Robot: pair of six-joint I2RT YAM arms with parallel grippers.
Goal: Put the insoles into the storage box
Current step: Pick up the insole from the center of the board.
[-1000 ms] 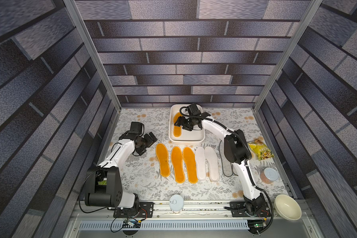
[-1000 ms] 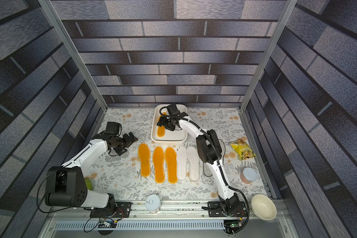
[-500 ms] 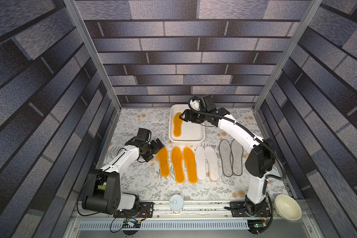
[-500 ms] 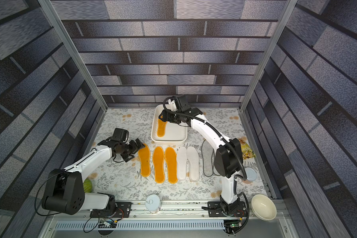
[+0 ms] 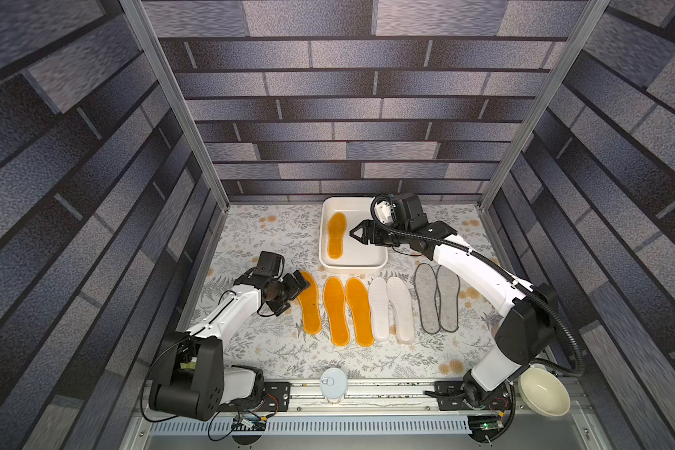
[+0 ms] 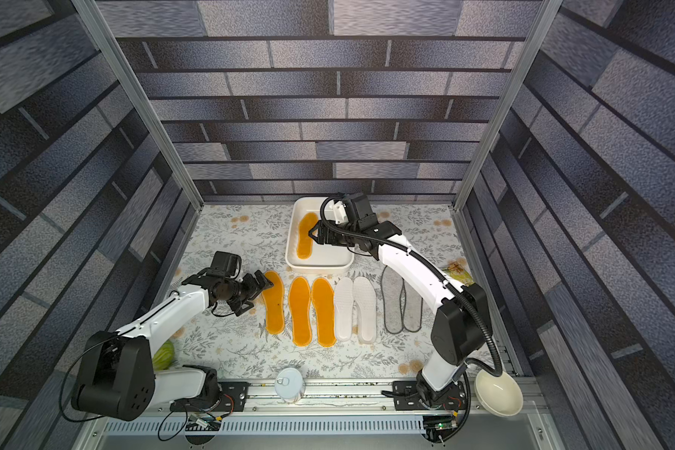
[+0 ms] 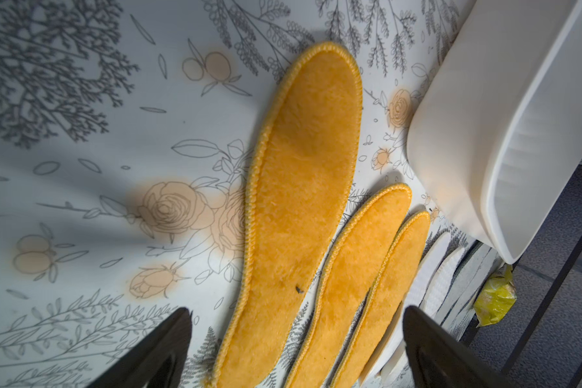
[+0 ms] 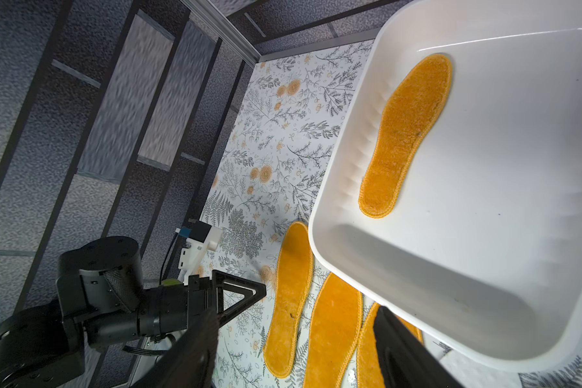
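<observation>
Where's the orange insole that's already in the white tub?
In both top views the orange insole lies flat in the storage box along its left wall, with the right pincer open just beside it.

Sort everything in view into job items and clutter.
Job: storage box, orange insole inside it, three orange insoles, two white insoles, two grey insoles.
Clutter: cream bowl, tin can, yellow packet, green object.

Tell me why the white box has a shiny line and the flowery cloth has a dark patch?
Right wrist view: light glints off the storage box wall as a bright streak, and a grey shadow fills one end. Left wrist view: a shadow band crosses the tablecloth beside the nearest orange insole.
</observation>
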